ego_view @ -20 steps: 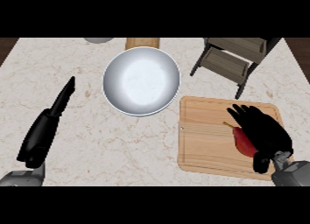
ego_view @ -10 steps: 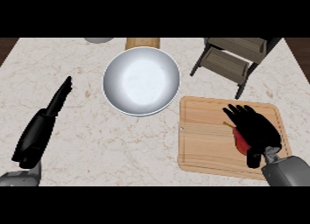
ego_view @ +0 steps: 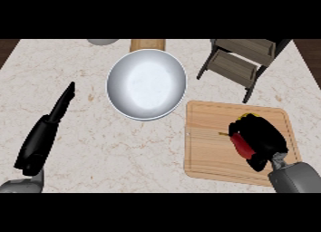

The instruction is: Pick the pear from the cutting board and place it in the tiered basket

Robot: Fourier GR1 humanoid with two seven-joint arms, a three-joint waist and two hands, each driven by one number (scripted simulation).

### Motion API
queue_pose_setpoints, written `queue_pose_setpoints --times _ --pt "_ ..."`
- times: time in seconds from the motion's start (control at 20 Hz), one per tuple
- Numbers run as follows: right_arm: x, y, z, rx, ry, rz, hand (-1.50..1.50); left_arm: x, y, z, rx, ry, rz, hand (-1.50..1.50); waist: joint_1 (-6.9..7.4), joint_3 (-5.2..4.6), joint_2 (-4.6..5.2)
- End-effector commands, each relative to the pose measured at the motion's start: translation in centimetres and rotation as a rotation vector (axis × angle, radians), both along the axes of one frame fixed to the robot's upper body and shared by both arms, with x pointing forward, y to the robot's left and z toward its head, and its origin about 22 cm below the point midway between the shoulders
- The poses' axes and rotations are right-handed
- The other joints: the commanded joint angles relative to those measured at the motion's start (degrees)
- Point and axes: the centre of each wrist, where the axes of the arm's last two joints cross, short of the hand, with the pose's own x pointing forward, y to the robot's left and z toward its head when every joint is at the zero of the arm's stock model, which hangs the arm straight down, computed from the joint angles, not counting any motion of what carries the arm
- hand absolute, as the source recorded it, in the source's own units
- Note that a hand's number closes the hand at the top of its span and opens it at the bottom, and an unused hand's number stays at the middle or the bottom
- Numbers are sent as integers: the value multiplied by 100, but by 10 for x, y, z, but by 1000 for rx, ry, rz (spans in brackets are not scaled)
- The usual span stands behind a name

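**Head view**

- Tabletop (ego_view: 103, 154): pale and marbled, seen from steeply above.
- Board (ego_view: 206, 156): wooden, laid flat at the front right of the tabletop.
- Pear (ego_view: 239, 144): red, found on the right half of the board. It is largely covered by the right hand, and only a red strip along its left side is seen clearly.
- Right hand (ego_view: 264, 135): black, its fingers curled over and round the pear. The grey forearm is brought in from the lower right corner.
- Basket (ego_view: 238, 63): dark frame with wooden tiers, set at the rear right, behind the board and apart from it.
- Plate (ego_view: 146, 84): white and round, placed left of the basket. Its rim is near the board's rear left corner, to the left of the line from pear to basket.
- Block (ego_view: 148, 44): wooden, seen just behind the plate at the rear edge.
- Grey object (ego_view: 101, 41): rounded, cut off by the rear edge, left of the block.
- Left hand (ego_view: 42, 136): fingers held straight, nothing gripped, shown at the far left, well apart from the board.
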Motion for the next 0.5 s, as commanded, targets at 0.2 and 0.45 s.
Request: queue_pose_setpoints --times 0.2,0.45 --pt "-2 8 19 51 -124 80 150 6 3 7 -4 -11 6 0 -18 24 28" --pt "9 -129 90 15 -265 -437 150 3 7 14 0 2 45 0 -337 24 -25"
